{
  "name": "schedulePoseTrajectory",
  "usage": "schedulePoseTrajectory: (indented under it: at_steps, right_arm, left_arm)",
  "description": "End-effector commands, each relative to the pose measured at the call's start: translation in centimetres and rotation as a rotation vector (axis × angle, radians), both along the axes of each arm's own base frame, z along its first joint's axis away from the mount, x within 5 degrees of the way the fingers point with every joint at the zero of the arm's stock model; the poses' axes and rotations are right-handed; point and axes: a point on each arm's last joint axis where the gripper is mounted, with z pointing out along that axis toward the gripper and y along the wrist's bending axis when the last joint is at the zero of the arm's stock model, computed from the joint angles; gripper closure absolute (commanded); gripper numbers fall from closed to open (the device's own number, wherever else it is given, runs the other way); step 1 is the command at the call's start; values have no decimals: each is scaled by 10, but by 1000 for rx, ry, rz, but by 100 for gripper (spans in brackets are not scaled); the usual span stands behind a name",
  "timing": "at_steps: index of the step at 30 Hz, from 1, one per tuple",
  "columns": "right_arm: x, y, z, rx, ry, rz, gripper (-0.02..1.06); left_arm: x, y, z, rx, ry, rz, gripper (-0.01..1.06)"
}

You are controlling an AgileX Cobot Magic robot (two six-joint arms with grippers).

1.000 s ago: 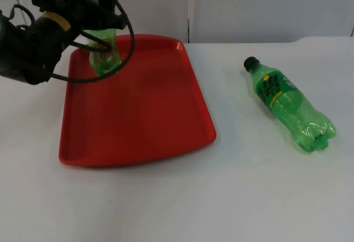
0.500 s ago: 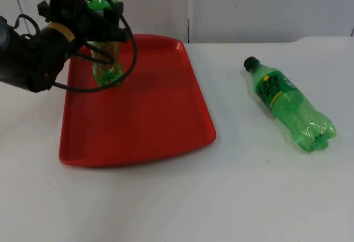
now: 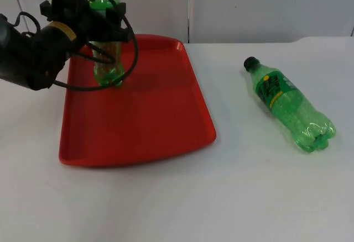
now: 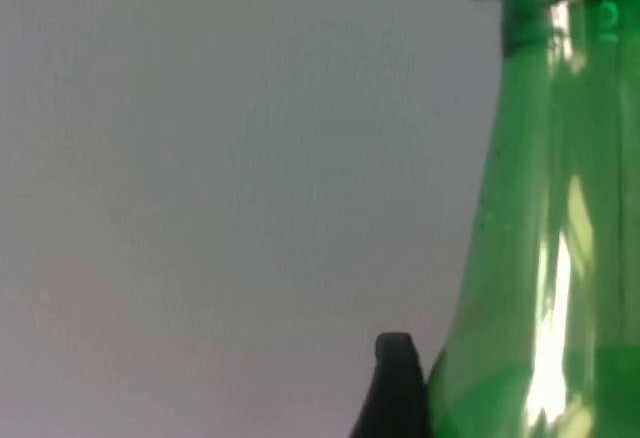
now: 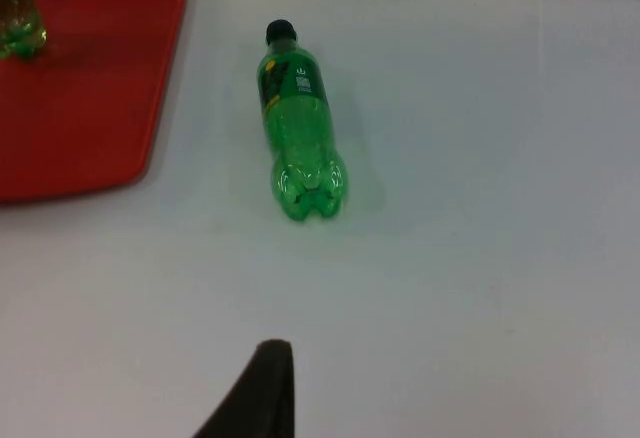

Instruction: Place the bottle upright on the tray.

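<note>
Starting nearest, with the white table (image 3: pixel 177 209) running up to the near rim of the red tray (image 3: pixel 138 137). Hanging over this near stretch of table, back from everything on it: the right gripper (image 5: pixel 265 393), arm waiting. Not possible to tell whether this claw is spread or pressed together.

Moving a little farther, to the tray's right and well apart from it — seeing a lying bottle (image 3: pixel 287 106), green, resting on its side on the table. Pointing its black cap (image 3: pixel 251 62) away toward the far side and its ridged base toward the near edge. Showing the same way from the right wrist (image 5: pixel 297 123), with open table between it and the tray's side rim.

Going farther still, to the tray's far left part: finding the upright bottle (image 3: pixel 108 68), also green, standing straight with its base down at the tray floor. Not possible to tell whether the base is touching the floor or hanging just above it. Showing from the right wrist too, as a green base (image 5: pixel 15 18) on the red.

Opening around that bottle's upper body: the left gripper (image 3: pixel 105 32), letting it go, with one black fingertip (image 4: pixel 395 388) by the green shoulder (image 4: pixel 560 258). Blocking the top camera's sight of the bottle's middle and of the tray's far left corner: the left arm itself.

Ending at the grey partition wall (image 3: pixel 265 4) behind the table.
</note>
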Motion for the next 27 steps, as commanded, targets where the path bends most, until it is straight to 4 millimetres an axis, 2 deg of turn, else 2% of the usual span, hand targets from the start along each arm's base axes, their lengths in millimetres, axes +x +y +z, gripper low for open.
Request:
schedulePoseTrajectory:
  at_steps: [1, 8, 13, 20, 27]
  right_arm:
    - [0, 0, 1, 2, -9, -1, 0]
    - [0, 0, 1, 2, -9, -1, 0]
    - [0, 0, 1, 2, -9, -1, 0]
    - [0, 0, 1, 2, -9, -1, 0]
    - [0, 0, 1, 3, -11, -1, 0]
  left_arm:
    - [0, 0, -4, 10, 48, 3, 34]
    - [0, 0, -5, -22, 70, 6, 32]
    - [-1, 1, -10, -46, 151, 20, 32]
    - [-12, 3, -20, -55, 214, 26, 32]
    - [-25, 5, -20, -58, 250, 39, 32]
